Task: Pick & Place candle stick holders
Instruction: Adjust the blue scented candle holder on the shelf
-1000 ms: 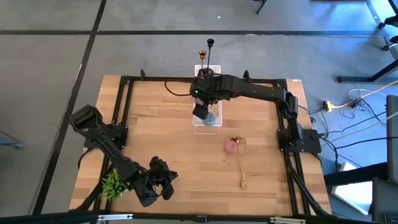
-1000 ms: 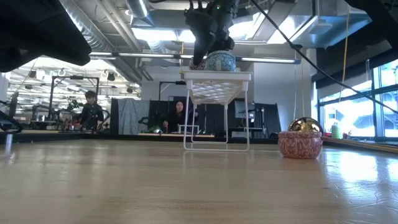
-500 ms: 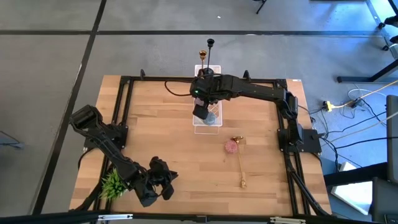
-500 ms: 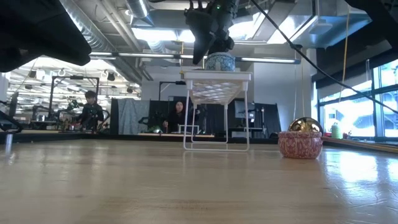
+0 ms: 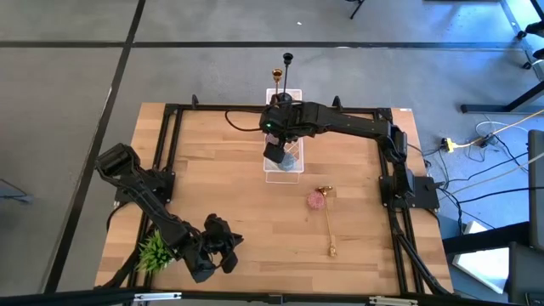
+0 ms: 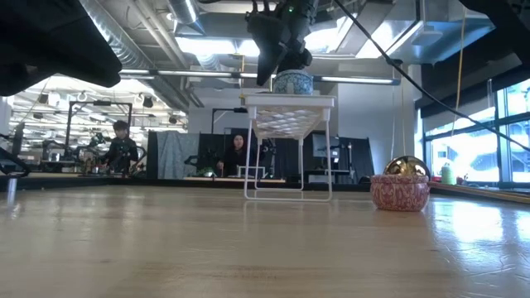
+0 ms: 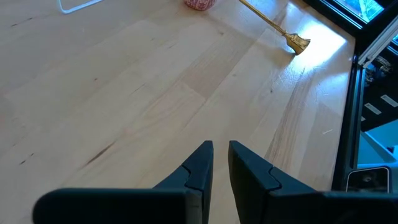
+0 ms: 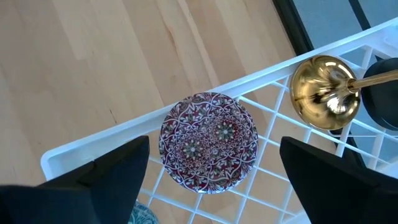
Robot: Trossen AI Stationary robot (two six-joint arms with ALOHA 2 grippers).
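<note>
A white wire rack point(image 5: 294, 93) stands at the table's far middle. A gold candle stick holder point(image 5: 277, 78) and a black one point(image 5: 288, 61) stand upright on its far end; their round bases show in the right wrist view, gold point(image 8: 323, 93) and black point(image 8: 382, 93). My right gripper point(image 8: 214, 180) hangs open over the rack's near end. Its fingers stand on either side of a round patterned piece point(image 8: 208, 142) that sits on the rack, apart from it. Another gold holder point(image 5: 329, 223) lies flat on the table. My left gripper point(image 7: 221, 162) is shut with nothing in it, above the near left.
A pink patterned bowl point(image 5: 316, 200) sits by the lying holder's round end. A green plant tuft point(image 5: 153, 251) lies at the near left beside the left arm. A black frame point(image 5: 170, 127) borders the table. People sit in the room beyond the far edge.
My right gripper has opened a little wider over the rack, so less of the round patterned piece shows beside its finger in the low view. The piece has stayed on the rack.
</note>
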